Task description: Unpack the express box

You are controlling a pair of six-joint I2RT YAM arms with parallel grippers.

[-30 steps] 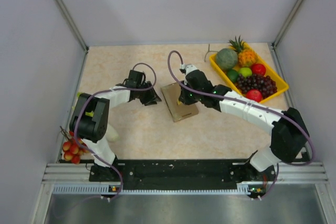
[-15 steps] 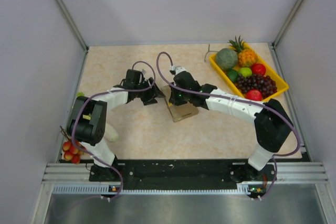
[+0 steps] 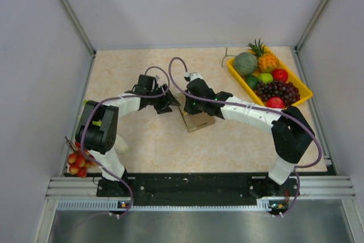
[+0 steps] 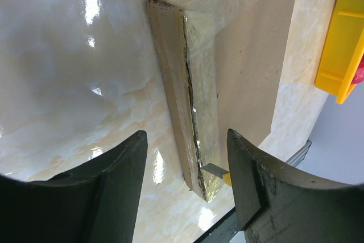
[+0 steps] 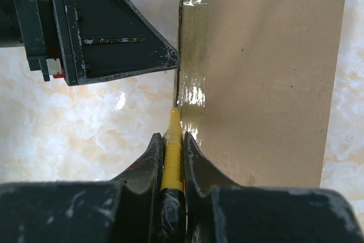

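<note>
The express box (image 3: 196,115) is a flat brown cardboard mailer lying mid-table, its left edge sealed with clear tape (image 5: 193,78). My right gripper (image 5: 172,140) is shut on a yellow utility knife (image 5: 172,157), whose tip sits at the taped left seam of the box (image 5: 267,78). In the left wrist view the knife's blade (image 4: 215,169) shows at the near corner of the box (image 4: 250,66). My left gripper (image 4: 186,157) is open, its fingers straddling the box's left edge; it sits just left of the box in the top view (image 3: 165,102).
A yellow fruit tray (image 3: 306,90) with pineapple, melon, grapes and apples stands at the back right; its corner shows in the left wrist view (image 4: 341,44). A bunch of red fruit (image 3: 77,163) hangs by the left arm's base. Grey walls enclose the table.
My right gripper moved left from over the box's top to its left edge with the knife. My left gripper opened wider and rose slightly.
</note>
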